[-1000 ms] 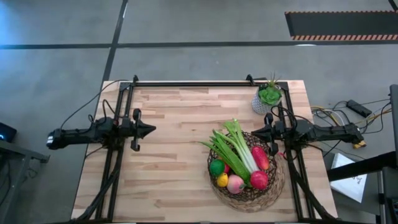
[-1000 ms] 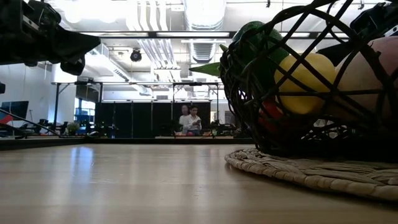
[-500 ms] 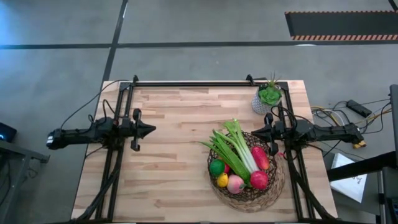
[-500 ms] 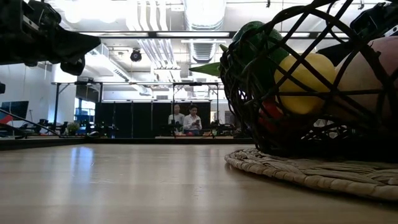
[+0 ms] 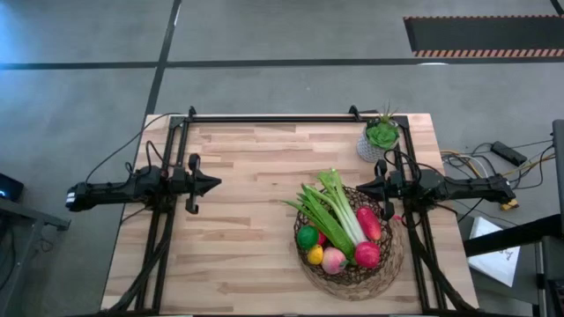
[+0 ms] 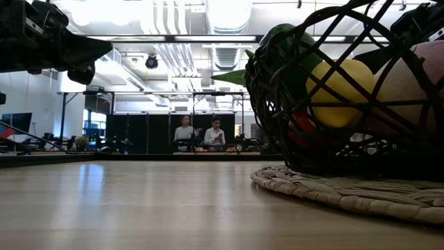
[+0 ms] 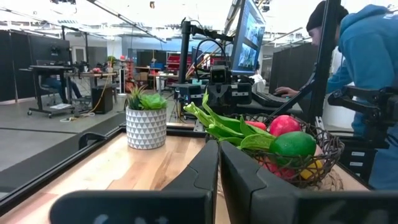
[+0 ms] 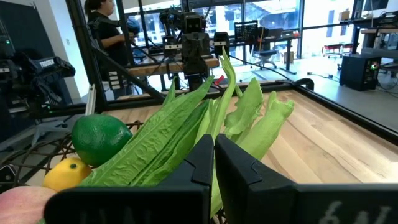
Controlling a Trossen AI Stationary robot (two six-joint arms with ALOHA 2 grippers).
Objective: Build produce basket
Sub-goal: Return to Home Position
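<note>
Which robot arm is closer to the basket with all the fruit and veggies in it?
The right. The right arm has its tip right at the rim of the basket. The left arm points at it from across the table, well apart from it.

Grey concrete floor [image 5: 79,194], crossed by dark seams, surrounds the wooden bench [image 5: 247,229]. A black mat [image 5: 480,33] with a striped edge lies well apart from it. White ducts [image 6: 222,28] run under a bright ceiling. Two people [image 6: 184,133] stand by the far dark wall. Another person [image 7: 373,56] in a blue hoodie faces a monitor [image 7: 249,34].
</note>
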